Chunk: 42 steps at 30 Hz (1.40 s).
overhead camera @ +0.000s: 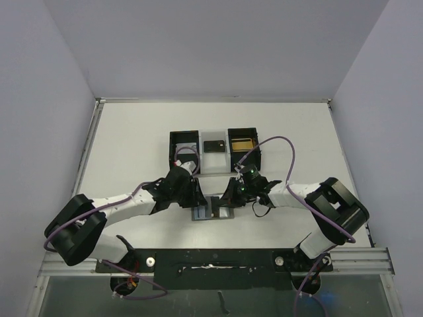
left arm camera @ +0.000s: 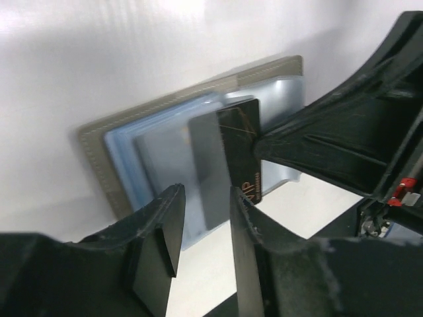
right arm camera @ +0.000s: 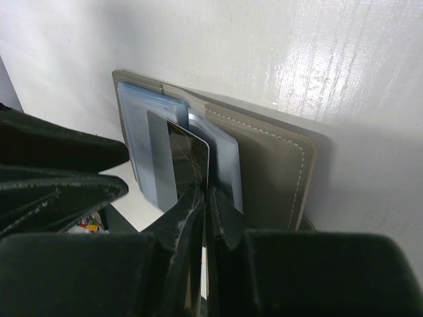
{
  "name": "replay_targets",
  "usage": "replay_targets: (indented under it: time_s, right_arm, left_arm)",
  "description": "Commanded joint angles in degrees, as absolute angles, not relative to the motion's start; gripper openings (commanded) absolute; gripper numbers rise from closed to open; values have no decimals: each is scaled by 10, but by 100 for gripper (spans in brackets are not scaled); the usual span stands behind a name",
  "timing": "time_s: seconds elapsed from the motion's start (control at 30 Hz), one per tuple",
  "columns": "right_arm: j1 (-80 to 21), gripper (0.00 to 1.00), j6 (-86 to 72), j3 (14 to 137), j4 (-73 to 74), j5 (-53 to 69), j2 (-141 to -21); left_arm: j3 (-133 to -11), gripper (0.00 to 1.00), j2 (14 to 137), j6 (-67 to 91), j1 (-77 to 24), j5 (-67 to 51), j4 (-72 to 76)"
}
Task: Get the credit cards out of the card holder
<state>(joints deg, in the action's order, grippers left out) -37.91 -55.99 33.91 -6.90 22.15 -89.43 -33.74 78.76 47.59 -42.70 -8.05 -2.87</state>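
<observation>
The card holder (overhead camera: pixel 213 212) lies open on the table between both arms, grey outside (right arm camera: pixel 271 165) with blue pocket panels (left arm camera: pixel 142 158). A glossy black card (left arm camera: pixel 241 152) marked VIP sticks up from the middle pockets. My right gripper (right arm camera: pixel 206 190) is shut on its edge, and its fingers (left arm camera: pixel 344 132) reach in from the right in the left wrist view. Beside it a flat greyish card (left arm camera: pixel 206 168) shows over the left panel. My left gripper (left arm camera: pixel 205 198) hovers open just in front of the cards, with nothing between its fingers.
A black-and-white three-compartment tray (overhead camera: pixel 173 148) stands just behind the holder. Its middle compartment holds a dark card (overhead camera: pixel 213 146) and its right one a gold-coloured object (overhead camera: pixel 242 143). White walls close in the table on three sides.
</observation>
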Motion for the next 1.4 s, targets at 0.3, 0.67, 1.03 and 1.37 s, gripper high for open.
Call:
replay_targets:
  time_s: [0.3,0.67,1.03,1.37]
  right_arm:
    - [-376,0,-562,320,-90,213,-860]
    - [-376,26,-596,283,-162,221,-877]
    - [-375,27,-656,252,-306,260,-918]
    - [-377,18,-666,257,-365,287,-925]
  left_arm:
    - [-329,6,848,513,-462,-37,-26]
    - [-295,5,840,516,-461,-43,-20]
    - [-305,4,854,508,-461,-55,-17]
    - [-299,3,851,513,-461,-62,-6]
